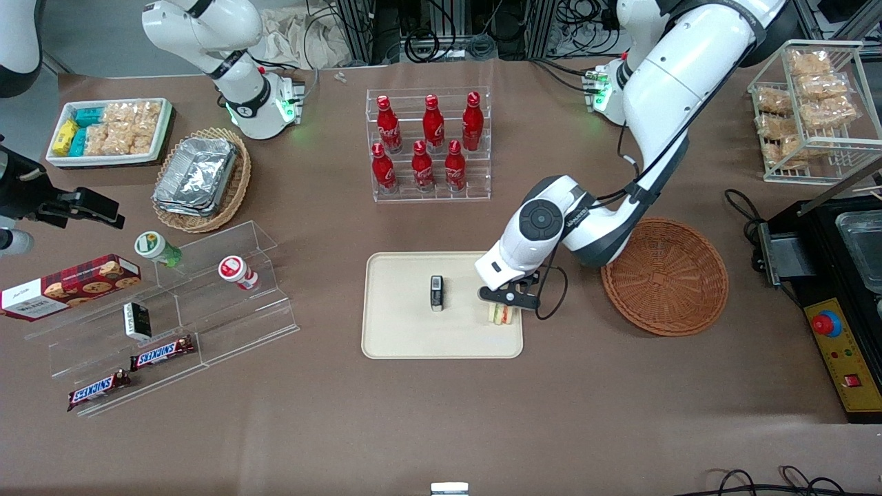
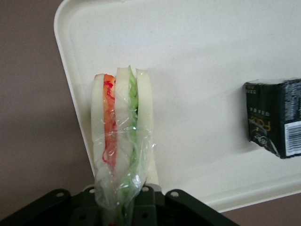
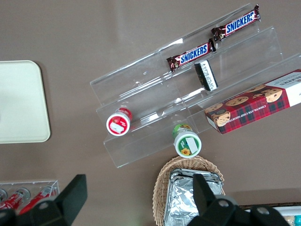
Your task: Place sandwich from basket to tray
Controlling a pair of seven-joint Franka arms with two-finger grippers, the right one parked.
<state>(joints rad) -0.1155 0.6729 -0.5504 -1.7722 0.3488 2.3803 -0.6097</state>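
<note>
The sandwich (image 1: 504,315) (image 2: 123,127), a wrapped wedge of white bread with orange-red and green layers, stands on edge at the rim of the cream tray (image 1: 400,331) (image 2: 211,61), on the side nearest the basket. My left gripper (image 1: 506,304) (image 2: 120,209) is directly over it, shut on the sandwich's wrapped end. The reddish-brown wicker basket (image 1: 665,275) sits beside the tray toward the working arm's end of the table and holds nothing. A small black packet (image 1: 437,293) (image 2: 275,122) lies near the tray's middle.
A clear rack of red bottles (image 1: 428,145) stands farther from the front camera than the tray. Toward the parked arm's end are an acrylic step shelf (image 1: 172,310) with snacks and a tan basket of foil containers (image 1: 203,178). A black machine (image 1: 847,303) sits beside the basket.
</note>
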